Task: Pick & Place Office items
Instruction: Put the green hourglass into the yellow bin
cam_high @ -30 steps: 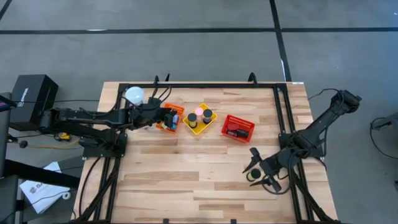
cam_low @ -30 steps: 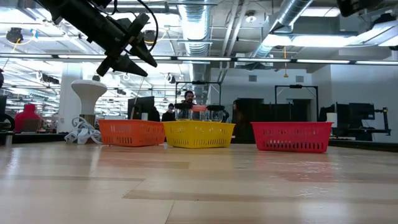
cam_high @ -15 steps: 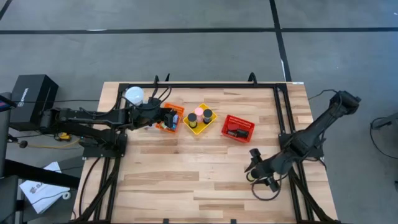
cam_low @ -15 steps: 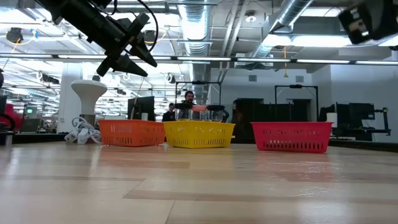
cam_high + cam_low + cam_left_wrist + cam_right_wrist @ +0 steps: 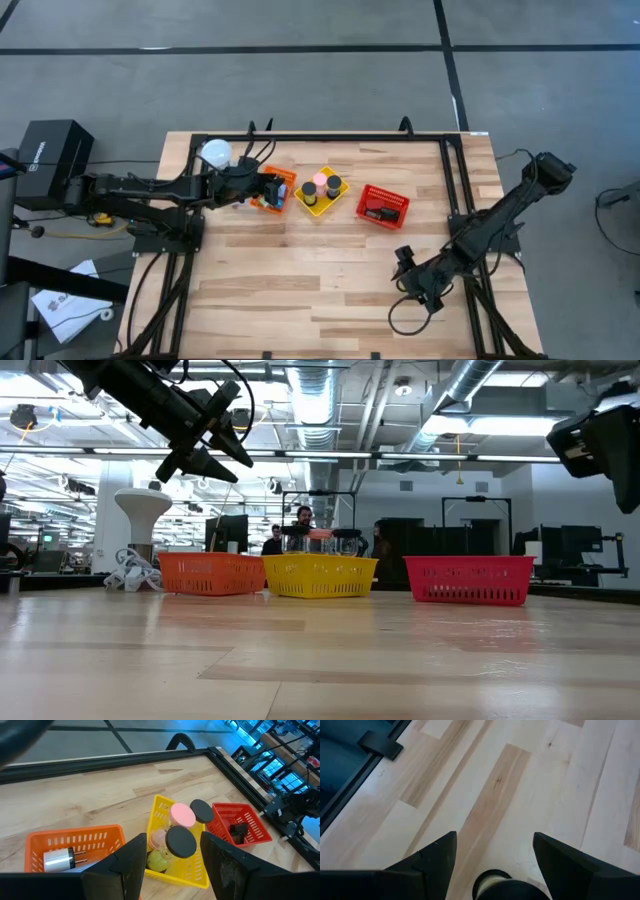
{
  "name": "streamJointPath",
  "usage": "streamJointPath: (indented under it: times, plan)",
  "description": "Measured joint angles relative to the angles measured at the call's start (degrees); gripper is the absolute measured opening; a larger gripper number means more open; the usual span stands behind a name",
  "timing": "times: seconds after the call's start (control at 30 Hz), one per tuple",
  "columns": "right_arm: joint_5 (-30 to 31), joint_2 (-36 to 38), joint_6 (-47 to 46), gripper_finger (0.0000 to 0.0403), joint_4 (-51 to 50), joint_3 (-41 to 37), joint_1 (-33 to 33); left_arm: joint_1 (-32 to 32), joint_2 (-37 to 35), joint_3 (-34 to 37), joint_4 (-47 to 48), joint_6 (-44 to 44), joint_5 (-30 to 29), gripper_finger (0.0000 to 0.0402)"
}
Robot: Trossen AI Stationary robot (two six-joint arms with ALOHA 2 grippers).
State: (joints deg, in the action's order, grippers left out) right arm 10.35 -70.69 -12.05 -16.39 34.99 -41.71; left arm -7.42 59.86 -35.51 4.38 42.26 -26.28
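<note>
Just now, the small jar with a black lid and pale sides stands on the bare wood of the table (image 5: 300,290), in its near right part, well apart from the three baskets. In the right wrist view it shows only partly, low between the two dark fingers of the right gripper (image 5: 495,837). The fingers are spread wide and they touch nothing; the jar is not yet pinched.

What has changed in the last second is only the right arm. In the high view its wrist has swung and shifted a little toward the table's middle. In the low view a dark part of it has come further into the picture at the right edge. I judge that the arm is lining itself up over the jar for a pick, so this item is still waiting to be sorted.

The left gripper (image 5: 173,837) has not moved. It hovers above the orange basket (image 5: 75,840) with its fingers apart and empty. Beyond it the yellow basket (image 5: 157,815) holds a pink cylinder (image 5: 182,815) and black cylinders (image 5: 181,841), and the red basket (image 5: 255,820) holds small dark pieces. Most of the sorting looks already done.
</note>
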Motion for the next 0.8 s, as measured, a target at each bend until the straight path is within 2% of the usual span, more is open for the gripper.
streamJointPath:
  times: [0.57, 0.8]
  plan:
    - [-0.27, 1.08, -1.67, 0.0254, -7.05, 0.10, 1.18, 0.00, 0.00, 0.00, -0.24, 0.00, -0.02, 0.0181]
    - [-4.26, 1.06, -5.10, 0.0252, -7.74, 0.10, 2.11, 0.00, 0.00, 0.00, -0.21, -0.01, -0.02, 0.0181]
